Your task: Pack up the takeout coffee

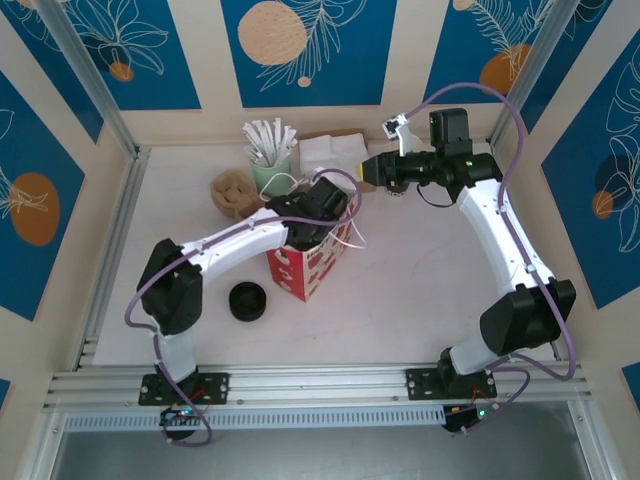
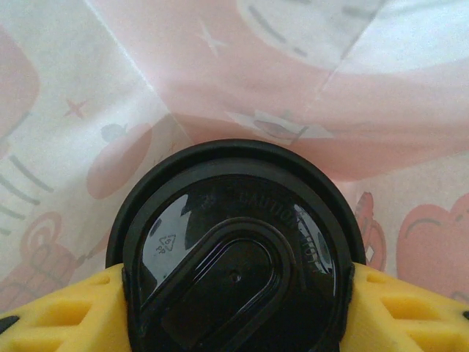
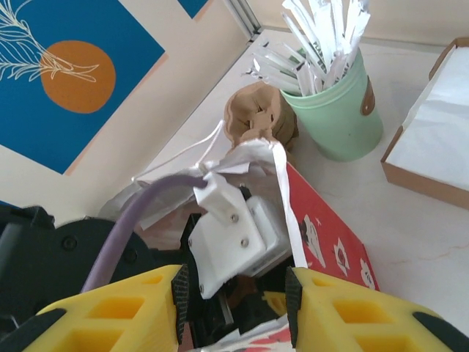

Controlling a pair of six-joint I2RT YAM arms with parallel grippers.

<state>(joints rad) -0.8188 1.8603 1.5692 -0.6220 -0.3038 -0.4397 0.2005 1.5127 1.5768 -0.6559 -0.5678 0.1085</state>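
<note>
The white desk (image 1: 400,310) carries everything. At its centre stands the red-and-white bag (image 1: 305,268), mouth up so it can be loaded from above. The left arm (image 1: 230,240) bends in from the lower left of the overhead view and sinks its wrist into that mouth.

In the left wrist view, the left gripper (image 2: 234,301) is closed on the takeout coffee (image 2: 234,242). Its yellow fingers (image 2: 66,315) press the black lid's rim from both sides, and the bag's pale printed walls rise all around. So the cup is inside the bag, held upright, presumably against spilling. Whether it touches the bottom is hidden.

The right gripper (image 3: 234,293) hangs above the bag's upper right, jaws apart and pinching nothing, with a white handle strap (image 3: 282,191) just beside one finger. I judge it is placed there to tend the mouth. A low black stack of lids (image 1: 247,300) lies left of the bag.
</note>
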